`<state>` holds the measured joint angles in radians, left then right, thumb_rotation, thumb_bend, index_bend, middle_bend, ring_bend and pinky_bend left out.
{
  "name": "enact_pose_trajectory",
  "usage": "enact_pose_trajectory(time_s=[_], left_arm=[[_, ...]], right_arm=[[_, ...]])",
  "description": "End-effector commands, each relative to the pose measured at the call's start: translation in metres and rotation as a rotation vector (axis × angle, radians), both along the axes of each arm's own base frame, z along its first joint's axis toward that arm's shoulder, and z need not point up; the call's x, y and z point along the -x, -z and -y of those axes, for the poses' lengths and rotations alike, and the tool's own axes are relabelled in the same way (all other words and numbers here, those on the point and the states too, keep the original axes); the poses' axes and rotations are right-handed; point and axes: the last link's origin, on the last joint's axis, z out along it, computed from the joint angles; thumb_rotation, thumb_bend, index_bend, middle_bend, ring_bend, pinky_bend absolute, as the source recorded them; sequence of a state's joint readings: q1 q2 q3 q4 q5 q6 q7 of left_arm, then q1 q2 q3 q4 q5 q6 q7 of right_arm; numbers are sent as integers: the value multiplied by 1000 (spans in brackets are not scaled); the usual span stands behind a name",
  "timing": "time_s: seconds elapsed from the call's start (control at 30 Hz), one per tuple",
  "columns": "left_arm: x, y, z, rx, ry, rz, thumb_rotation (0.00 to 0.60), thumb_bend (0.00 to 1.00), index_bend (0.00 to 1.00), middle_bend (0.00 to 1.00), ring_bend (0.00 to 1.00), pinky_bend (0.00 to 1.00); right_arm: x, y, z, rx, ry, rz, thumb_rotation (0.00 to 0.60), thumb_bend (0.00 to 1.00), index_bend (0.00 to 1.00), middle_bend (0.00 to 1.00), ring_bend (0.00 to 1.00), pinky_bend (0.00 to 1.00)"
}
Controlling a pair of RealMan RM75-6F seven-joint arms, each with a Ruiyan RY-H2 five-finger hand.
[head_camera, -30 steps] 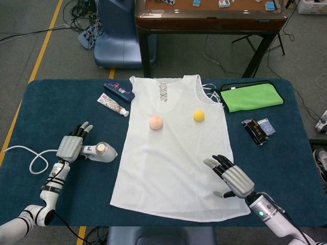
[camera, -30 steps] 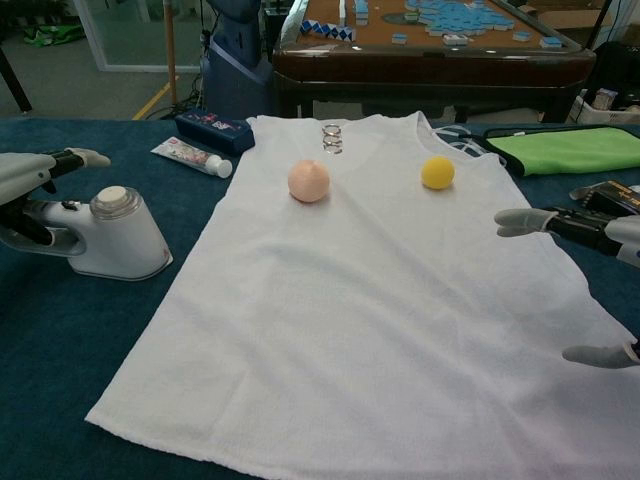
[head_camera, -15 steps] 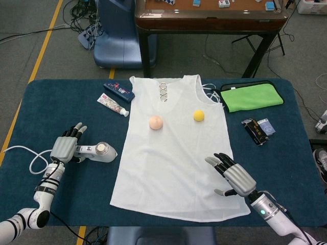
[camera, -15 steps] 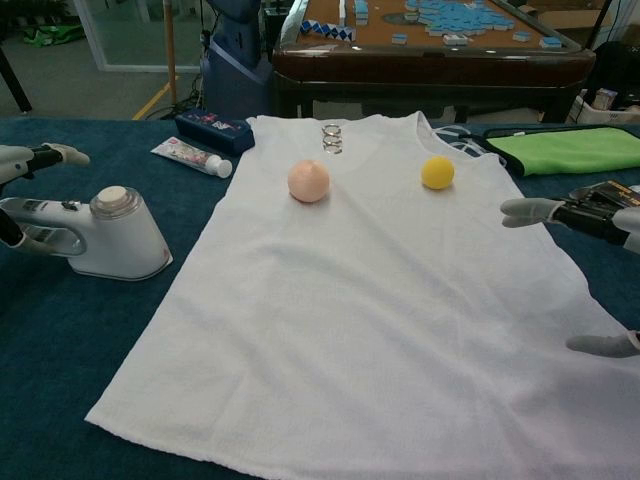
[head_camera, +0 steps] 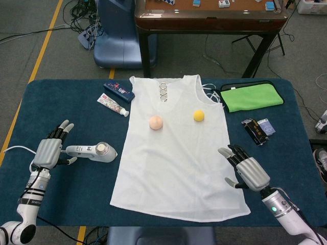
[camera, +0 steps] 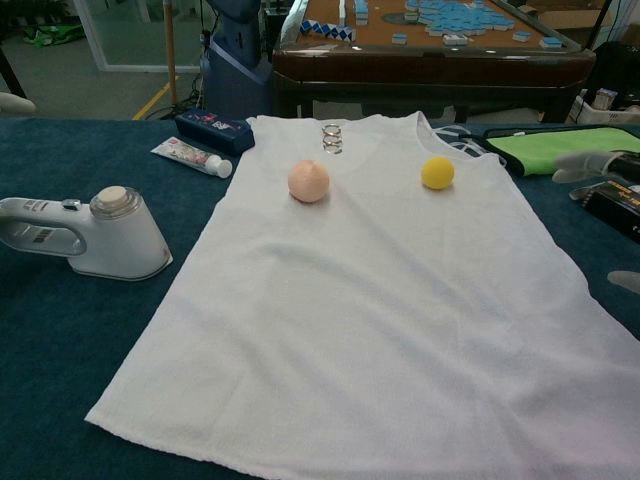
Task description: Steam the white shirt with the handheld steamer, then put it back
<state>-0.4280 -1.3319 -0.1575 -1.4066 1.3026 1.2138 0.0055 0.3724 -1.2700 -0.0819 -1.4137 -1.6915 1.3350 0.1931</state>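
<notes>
Now: both hands [head_camera: 48,152] [head_camera: 249,171] spread, empty | peach ball [head_camera: 156,122], yellow ball [head_camera: 199,116] on shirt [head_camera: 173,163] | steamer [head_camera: 93,151] beside it

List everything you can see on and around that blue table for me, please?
table: one, dark blue cloth top
white shirt: one, sleeveless, spread flat mid-table
handheld steamer: one, white, lying left of the shirt
peach ball: one, on the shirt's upper part
yellow ball: one, on the shirt, right of the peach one
toothpaste tube: one, white, beside the shirt's left shoulder
small box: one, dark blue, behind the tube
green cloth: one, folded, far right
dark packet: one, right of the shirt
wooden table: one, brown, behind
left hand: one, grey, fingers spread, just left of the steamer's handle
right hand: one, grey, fingers spread, at the shirt's right edge
</notes>
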Motion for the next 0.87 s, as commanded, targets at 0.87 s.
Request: enact_pose_trajectory(time_s=[0.87], left_arm=[[28,-30,119,-158,-79,-64,600,171,84,30,28,158]], right_arm=[[41,-68,-54,316,248,-95,600,475,0,155,7,0]])
